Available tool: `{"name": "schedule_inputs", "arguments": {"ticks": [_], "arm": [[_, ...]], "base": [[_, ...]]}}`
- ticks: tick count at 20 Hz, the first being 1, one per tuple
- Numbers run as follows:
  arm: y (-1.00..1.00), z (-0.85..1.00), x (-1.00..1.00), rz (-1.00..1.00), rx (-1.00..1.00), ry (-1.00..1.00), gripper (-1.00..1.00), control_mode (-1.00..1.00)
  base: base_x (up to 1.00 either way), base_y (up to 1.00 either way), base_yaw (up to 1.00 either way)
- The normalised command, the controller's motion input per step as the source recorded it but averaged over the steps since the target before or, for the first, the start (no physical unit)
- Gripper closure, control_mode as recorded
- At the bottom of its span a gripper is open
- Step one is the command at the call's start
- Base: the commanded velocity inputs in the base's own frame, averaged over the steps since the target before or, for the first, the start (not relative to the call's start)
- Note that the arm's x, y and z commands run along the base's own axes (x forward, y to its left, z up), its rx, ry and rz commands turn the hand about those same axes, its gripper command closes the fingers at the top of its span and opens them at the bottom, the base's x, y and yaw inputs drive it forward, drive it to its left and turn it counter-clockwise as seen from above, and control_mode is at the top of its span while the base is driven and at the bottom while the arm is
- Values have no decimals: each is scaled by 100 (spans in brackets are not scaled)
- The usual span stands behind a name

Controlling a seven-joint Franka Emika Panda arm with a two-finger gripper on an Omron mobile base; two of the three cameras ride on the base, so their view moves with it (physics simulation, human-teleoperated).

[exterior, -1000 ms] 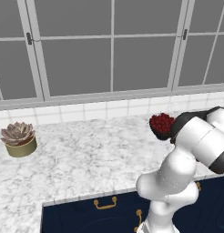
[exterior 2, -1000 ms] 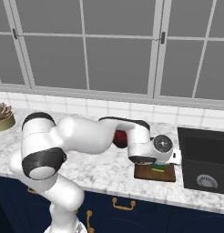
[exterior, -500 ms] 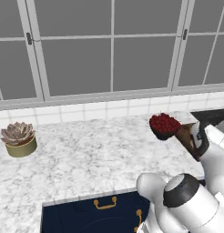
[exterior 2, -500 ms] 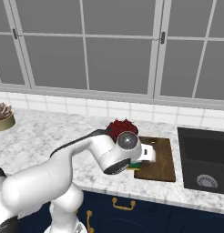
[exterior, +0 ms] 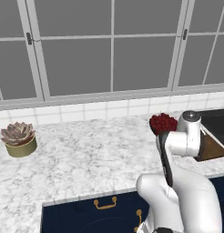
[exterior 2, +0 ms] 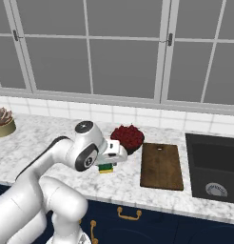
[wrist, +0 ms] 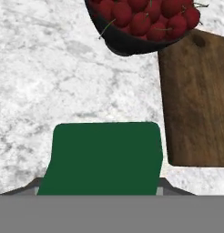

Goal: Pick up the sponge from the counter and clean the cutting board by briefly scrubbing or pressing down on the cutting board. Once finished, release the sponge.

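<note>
The counter (exterior 2: 52,138) is the broadest thing here, a marbled stone top running under the windows (exterior 2: 123,47), its front edge above the navy cabinet fronts (exterior 2: 152,221). Taking the cutting board (exterior 2: 160,165) as landmark: one board, lying flat, its long sides running from the tiled wall toward the counter's front edge, its top bare. Just to its right the counter ends at the dark sink (exterior 2: 214,171); to its left lies a long stretch of open stone reaching to one potted succulent (exterior 2: 2,121) at the far end. One dark bowl of cherries (exterior 2: 127,138) stands just beside the board's far left corner; whether rim and board touch I cannot tell.

The arm rises from below, bends at the elbow and reaches toward the board, its wrist low over the stone left of the board. The gripper (exterior 2: 107,164) points down there. In the hand view the one sponge (wrist: 104,157) sits green side up between the finger tips, left of the board's near corner, and the jaws stand drawn in on the sponge's sides.
</note>
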Motion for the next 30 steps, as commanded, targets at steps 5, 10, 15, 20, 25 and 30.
{"name": "schedule_inputs", "arguments": {"ticks": [5,10,15,20,25,30], "arm": [[67,0,20,9,0,13,100,-100],[21,10,29,12,0,7,100,-100],[42,-24,12,14,5,12,100,-100],[26,-45,34,18,3,3,100,-100],[0,-54,40,19,11,4,100,-100],[2,-46,22,16,5,6,100,-100]], "base": [[0,0,0],[0,0,0],[0,0,0],[0,0,0],[0,0,0],[0,0,0]]}}
